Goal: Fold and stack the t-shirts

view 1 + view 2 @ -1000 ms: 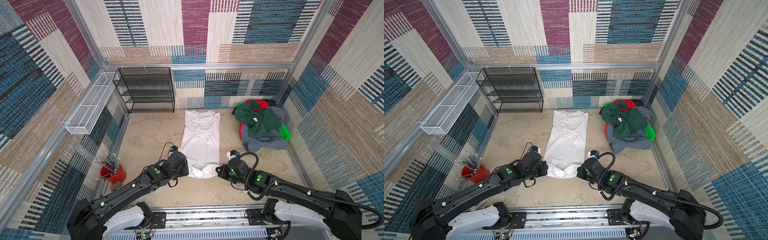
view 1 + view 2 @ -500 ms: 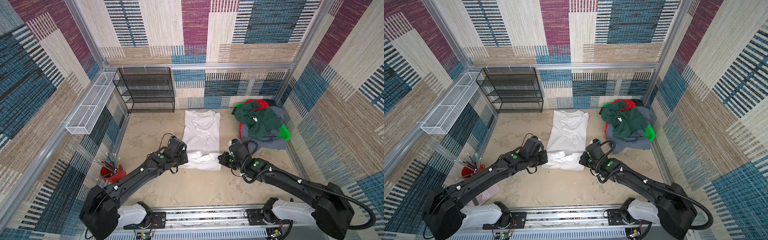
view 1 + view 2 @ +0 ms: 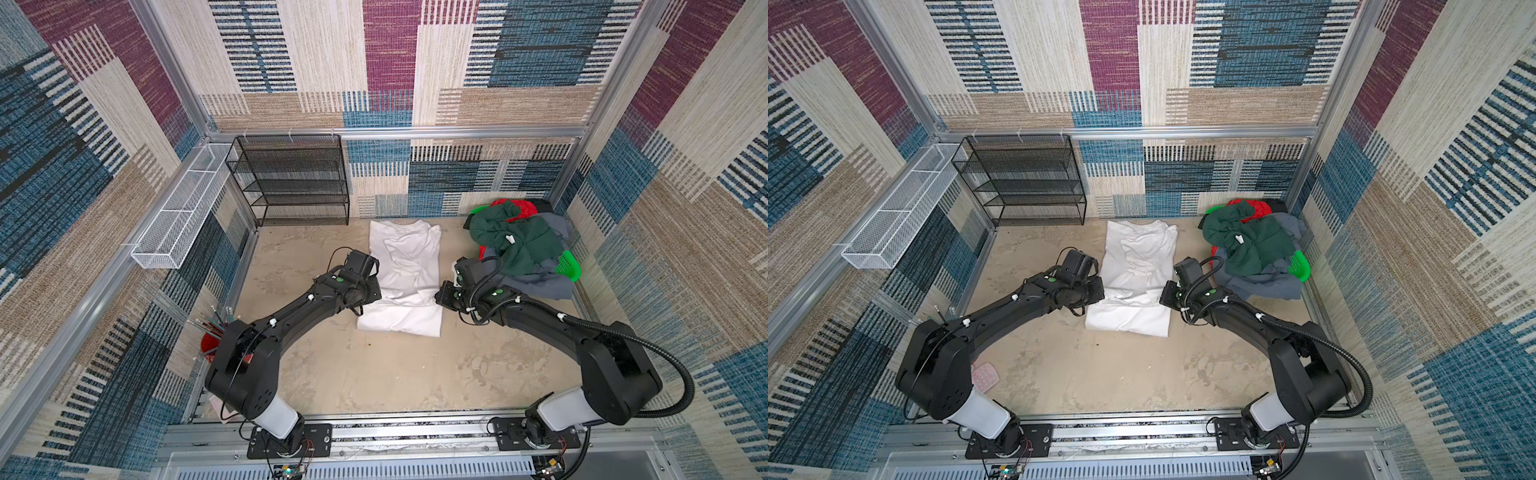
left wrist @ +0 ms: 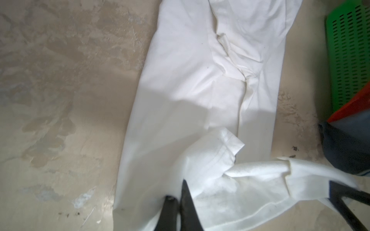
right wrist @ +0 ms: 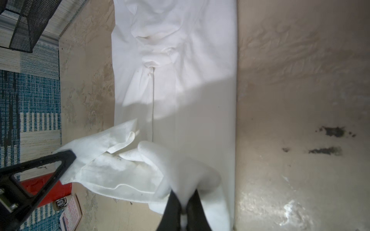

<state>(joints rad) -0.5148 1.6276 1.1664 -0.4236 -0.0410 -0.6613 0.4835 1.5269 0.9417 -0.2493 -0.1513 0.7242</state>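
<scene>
A white t-shirt (image 3: 409,257) lies lengthwise mid-table in both top views, its near part doubled over. My left gripper (image 3: 376,291) is shut on the lifted hem at the shirt's left side; in the left wrist view (image 4: 177,190) white cloth (image 4: 180,80) bunches round the black fingers. At the right side my right gripper (image 3: 438,297) is shut on the hem too, with cloth (image 5: 190,70) pinched between its jaws (image 5: 184,194). The hem hangs slack between the two grippers. At the back right, dark green (image 3: 519,245), grey-blue (image 3: 536,282) and red (image 3: 521,206) t-shirts are heaped together.
A bright green plastic basket (image 3: 567,266) sits under the heap. A black wire shelf (image 3: 295,183) stands against the back wall. A white wire basket (image 3: 178,216) hangs on the left wall. By the left arm stands a red cup of pencils (image 3: 212,336).
Both grippers have moved from the table's front toward the back, carrying the shirt's near hem up and over the shirt. The visible shirt is shorter.
</scene>
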